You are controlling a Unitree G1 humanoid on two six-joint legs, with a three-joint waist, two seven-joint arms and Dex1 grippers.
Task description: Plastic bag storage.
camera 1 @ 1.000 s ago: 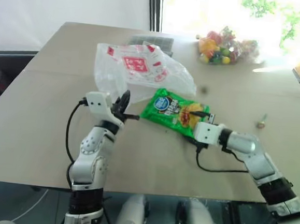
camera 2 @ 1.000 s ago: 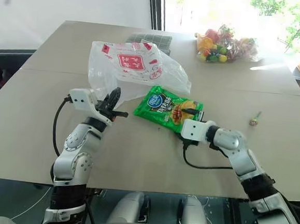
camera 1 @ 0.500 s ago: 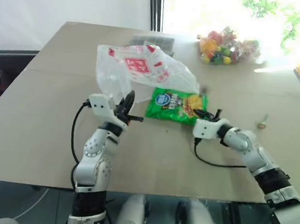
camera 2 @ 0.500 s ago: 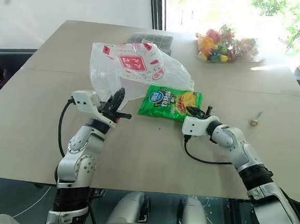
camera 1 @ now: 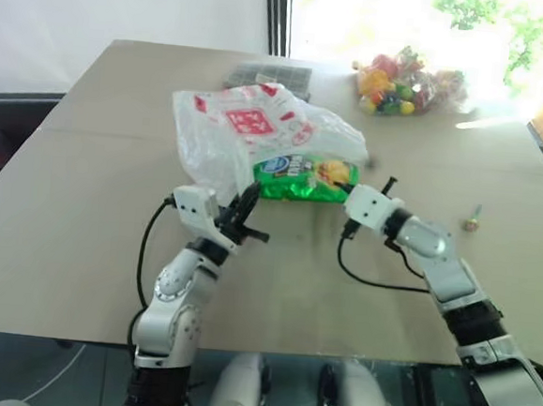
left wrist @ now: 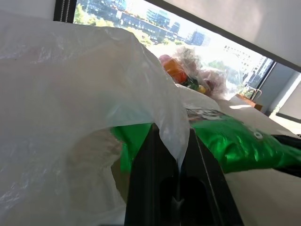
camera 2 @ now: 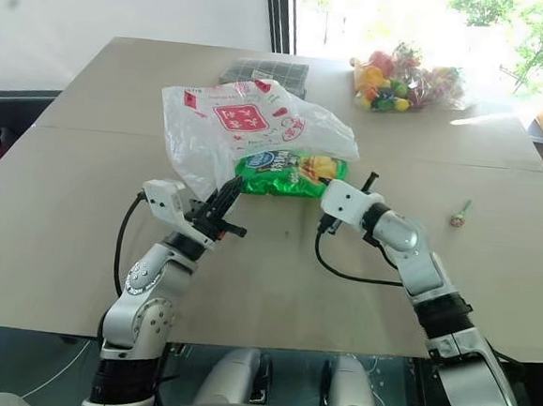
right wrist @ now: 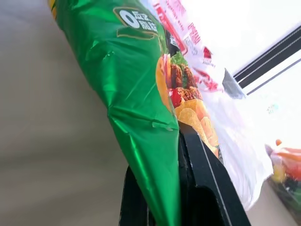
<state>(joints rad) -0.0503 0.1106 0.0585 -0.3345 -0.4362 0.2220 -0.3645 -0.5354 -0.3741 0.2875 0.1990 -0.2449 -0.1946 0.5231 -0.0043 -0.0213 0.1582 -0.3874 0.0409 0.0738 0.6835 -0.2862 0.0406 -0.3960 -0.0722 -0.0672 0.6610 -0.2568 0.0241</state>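
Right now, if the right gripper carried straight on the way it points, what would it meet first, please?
The right gripper, shut on the green snack packet, points at the plastic bag; it would probably push the packet in through the bag's mouth, though depth is unclear.

A green snack packet (camera 2: 288,171) is lifted off the tan table (camera 2: 64,206). Far back by the window lie a clear bag of colourful sweets (camera 2: 403,86) and a dark checked item (camera 2: 265,72), perhaps folded cloth. A small wrapped sweet (camera 2: 458,218) rests alone at the right.

The bag (camera 2: 249,131) is large, crinkly, translucent white plastic with a red square logo and red marks, standing puffed up mid-table, its near edge lifted and gaping.
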